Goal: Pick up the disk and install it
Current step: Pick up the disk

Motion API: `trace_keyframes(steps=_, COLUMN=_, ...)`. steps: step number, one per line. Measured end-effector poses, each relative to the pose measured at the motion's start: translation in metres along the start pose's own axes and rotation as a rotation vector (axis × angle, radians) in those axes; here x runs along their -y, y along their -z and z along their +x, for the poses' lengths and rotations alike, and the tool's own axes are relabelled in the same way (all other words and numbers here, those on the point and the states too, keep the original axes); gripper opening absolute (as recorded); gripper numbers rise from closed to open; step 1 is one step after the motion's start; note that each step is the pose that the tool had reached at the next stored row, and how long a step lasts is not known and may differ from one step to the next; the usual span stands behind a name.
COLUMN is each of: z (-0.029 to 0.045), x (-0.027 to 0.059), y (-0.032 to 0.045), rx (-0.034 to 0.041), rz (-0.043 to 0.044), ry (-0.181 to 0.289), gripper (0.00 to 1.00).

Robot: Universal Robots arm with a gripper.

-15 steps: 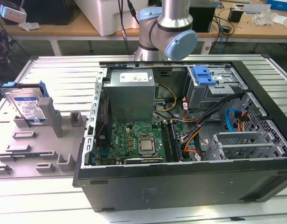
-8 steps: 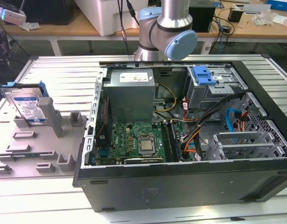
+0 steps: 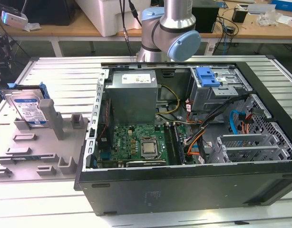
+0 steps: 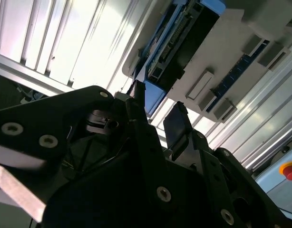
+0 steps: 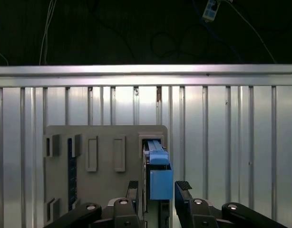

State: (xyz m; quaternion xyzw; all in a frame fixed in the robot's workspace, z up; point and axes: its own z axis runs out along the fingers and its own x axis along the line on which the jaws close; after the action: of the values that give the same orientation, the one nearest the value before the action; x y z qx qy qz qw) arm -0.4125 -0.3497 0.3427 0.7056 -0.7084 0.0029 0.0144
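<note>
Disk (image 5: 160, 180): upright in grey holder (image 5: 105, 137) on slatted surface (image 5: 231, 142). Claw (image 5: 158, 187): partly open, straddling its blue carrier, not yet clamped. Handling: best centred, then closed squarely on the flat faces.

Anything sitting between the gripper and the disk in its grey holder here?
Nothing visible does. In the first wrist view the gripper faces the disk, its open fingers either side of its blue edge. The grey holder lies beside the disk, not between.

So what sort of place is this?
Likely a robotics lab or workshop: an opened computer case on a slotted aluminium table, a grey fixture holding the disk, cable-strewn workbenches behind.
</note>
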Motion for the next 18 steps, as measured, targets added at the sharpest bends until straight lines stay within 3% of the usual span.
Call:
trace_keyframes(steps=6, z=-0.0009, x=0.0001, y=-0.0046, rx=0.0000, rz=0.0001, ry=0.000, gripper=0.44)
trace_keyframes(steps=18, z=-0.0016, x=0.0004, y=-0.0235, rx=-0.0001, rz=0.0008, ry=0.006, gripper=0.44)
